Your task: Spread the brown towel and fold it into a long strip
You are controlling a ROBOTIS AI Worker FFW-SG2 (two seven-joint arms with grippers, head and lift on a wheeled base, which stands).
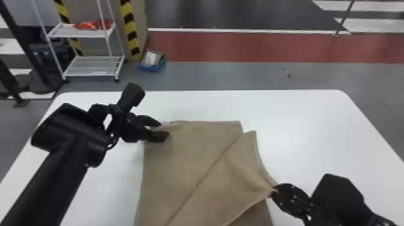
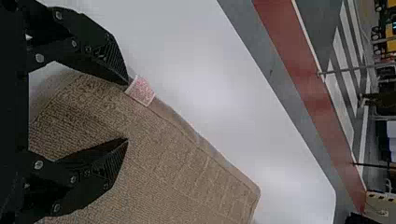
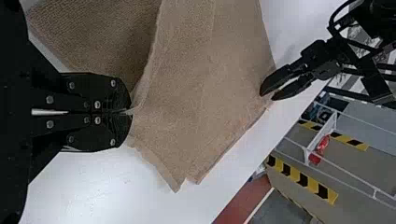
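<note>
The brown towel (image 1: 186, 162) lies on the table with a flap folded diagonally over its right part. At its far left corner my left gripper (image 1: 159, 129) stands open over the cloth; in the left wrist view the left gripper (image 2: 127, 112) has its fingers apart, one tip beside a small tag (image 2: 141, 90) on the towel's edge. On the right side my right gripper (image 1: 274, 191) pinches the flap's edge, pulling it into creases. In the right wrist view the right gripper (image 3: 130, 112) is closed on the edge of the towel (image 3: 201, 93).
The white table (image 1: 300, 126) extends around the towel, its far edge beyond the left gripper. On the floor behind stand a white rack (image 1: 90, 67) and a blue box (image 1: 152, 61).
</note>
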